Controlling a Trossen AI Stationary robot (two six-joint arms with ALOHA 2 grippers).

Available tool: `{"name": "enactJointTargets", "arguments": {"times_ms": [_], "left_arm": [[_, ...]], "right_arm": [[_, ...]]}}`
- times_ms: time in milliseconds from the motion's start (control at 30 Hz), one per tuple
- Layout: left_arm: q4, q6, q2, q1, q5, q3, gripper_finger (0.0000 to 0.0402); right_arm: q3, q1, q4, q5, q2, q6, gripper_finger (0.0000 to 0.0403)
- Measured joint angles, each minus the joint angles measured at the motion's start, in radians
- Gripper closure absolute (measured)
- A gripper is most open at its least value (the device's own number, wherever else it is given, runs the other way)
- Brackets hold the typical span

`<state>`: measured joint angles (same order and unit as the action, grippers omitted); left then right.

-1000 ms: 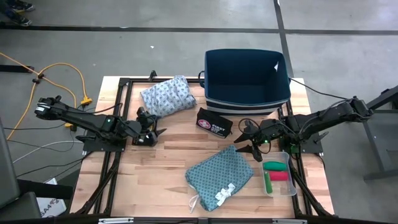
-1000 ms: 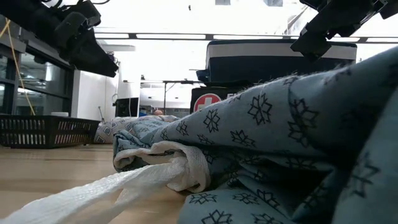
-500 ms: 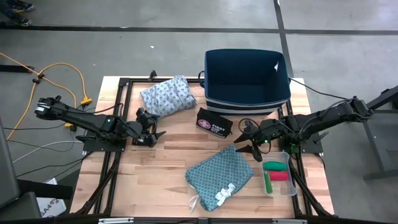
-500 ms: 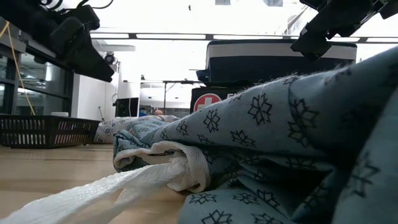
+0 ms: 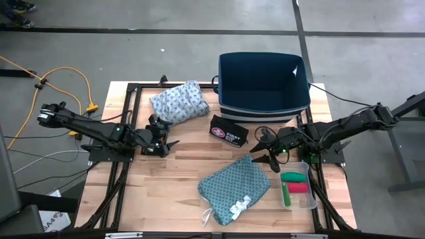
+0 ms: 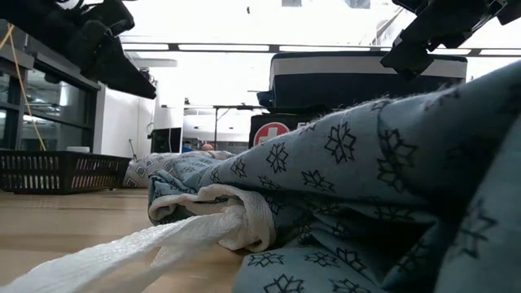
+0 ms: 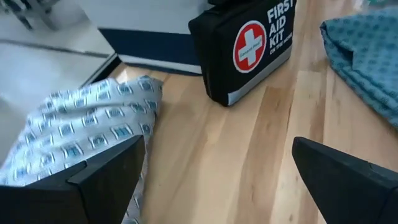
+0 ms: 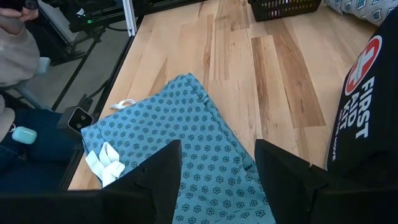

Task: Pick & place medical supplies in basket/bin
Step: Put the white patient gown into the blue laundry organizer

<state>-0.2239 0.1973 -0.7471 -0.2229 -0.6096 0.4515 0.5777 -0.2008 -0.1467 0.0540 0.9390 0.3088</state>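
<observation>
The pale blue-grey cloth lies folded at the table's far left. The teal cloth with white ties lies flat near the front edge. Green and red rolls sit in a clear tray on the right. My left gripper is open, above the wood just in front of the pale cloth. My right gripper is open, hovering over the teal cloth's far corner. The small white pieces and the orange-tipped stick do not show.
A navy bin stands at the far edge. A black first aid kit lies in front of it, between both grippers. A black mesh basket sits to the left. A person sits beyond the table's near edge.
My left gripper has edged slightly toward the table's right, toward the first aid kit, its fingers still open. The cloths and the right arm have kept still.
</observation>
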Motion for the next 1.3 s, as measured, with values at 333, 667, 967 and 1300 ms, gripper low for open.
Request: {"name": "enactJointTargets", "arguments": {"times_ms": [333, 667, 967, 1300], "left_arm": [[-0.189, -0.041, -0.292, 0.072, -0.061, 0.231, 0.0004], [-0.43, -0.005, -0.631, 0.167, -0.171, 0.45, 0.0004], [-0.46, 0.043, -0.796, 0.188, -0.243, 0.523, 0.0004], [-0.466, 0.099, -0.949, 0.205, -0.265, 0.523, 0.0004]], "right_arm": [[0.0, 0.0, 0.0, 0.0, 0.0, 0.0, 0.0211], [0.0, 0.0, 0.0, 0.0, 0.0, 0.0, 0.0211], [0.0, 0.0, 0.0, 0.0, 0.0, 0.0, 0.0211], [0.0, 0.0, 0.0, 0.0, 0.0, 0.0, 0.0211]]}}
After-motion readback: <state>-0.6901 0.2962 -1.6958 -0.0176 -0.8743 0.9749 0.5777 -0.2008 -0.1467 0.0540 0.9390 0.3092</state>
